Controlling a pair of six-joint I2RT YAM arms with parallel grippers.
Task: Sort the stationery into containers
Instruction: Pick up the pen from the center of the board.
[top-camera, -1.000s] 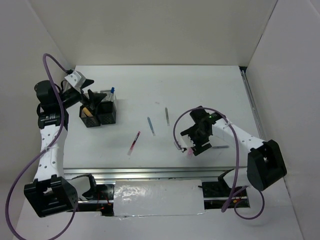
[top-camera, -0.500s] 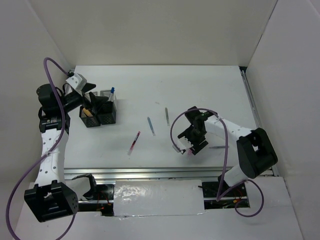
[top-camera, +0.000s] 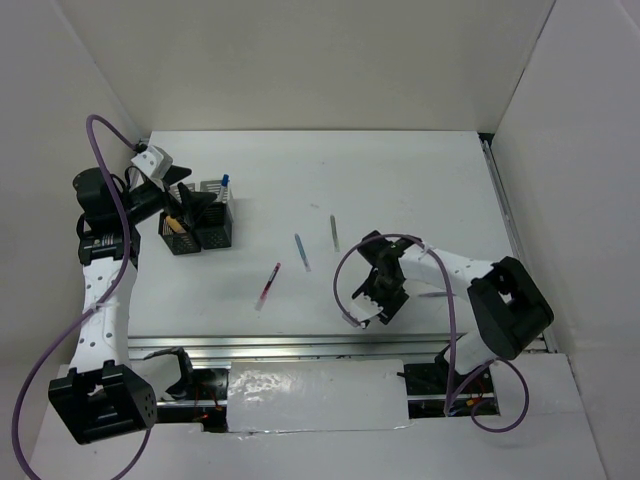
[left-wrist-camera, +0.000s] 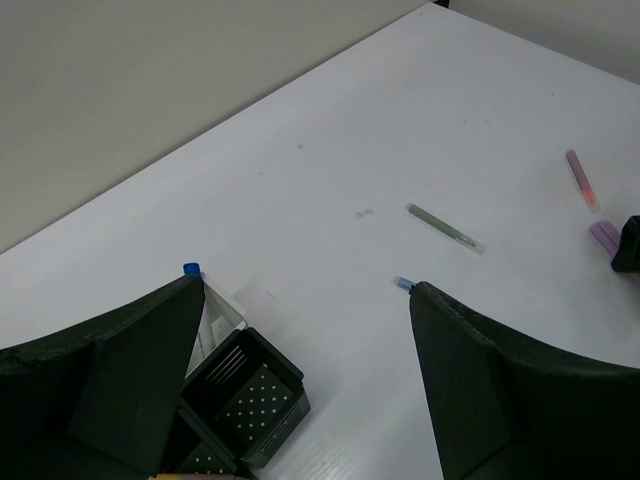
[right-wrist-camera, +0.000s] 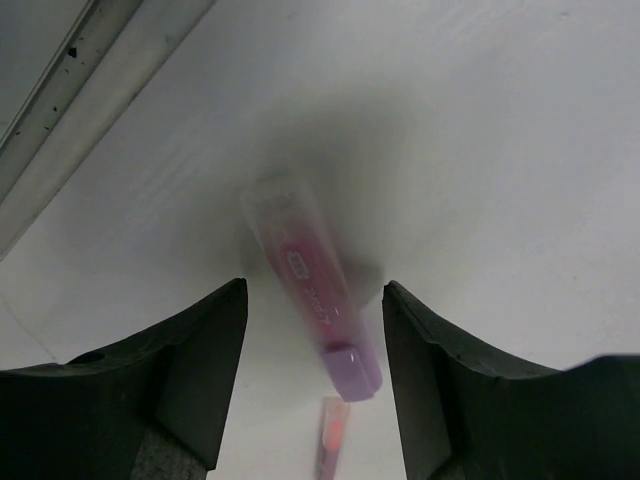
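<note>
A purple highlighter (right-wrist-camera: 312, 290) lies on the white table between the fingers of my right gripper (right-wrist-camera: 315, 375), with a gap on each side, so the jaws are open around it. In the top view that gripper (top-camera: 372, 305) sits low at the table's near middle and hides the highlighter. My left gripper (left-wrist-camera: 305, 290) hangs wide open and empty above the mesh containers (left-wrist-camera: 245, 400), which cluster at the far left (top-camera: 200, 222). A white blue-capped pen (top-camera: 224, 184) and an orange marker (top-camera: 175, 222) stand in the cups.
A red pen (top-camera: 268, 284), a blue pen (top-camera: 302, 252) and a grey pen (top-camera: 334, 232) lie loose mid-table. A pink pen rests beside the right arm. It lies just beyond the highlighter's cap. The metal rail (top-camera: 300, 345) borders the near edge.
My right gripper has shifted left and come down around the purple highlighter, its jaws narrowing. The left arm drew back slightly, then held still, open.
</note>
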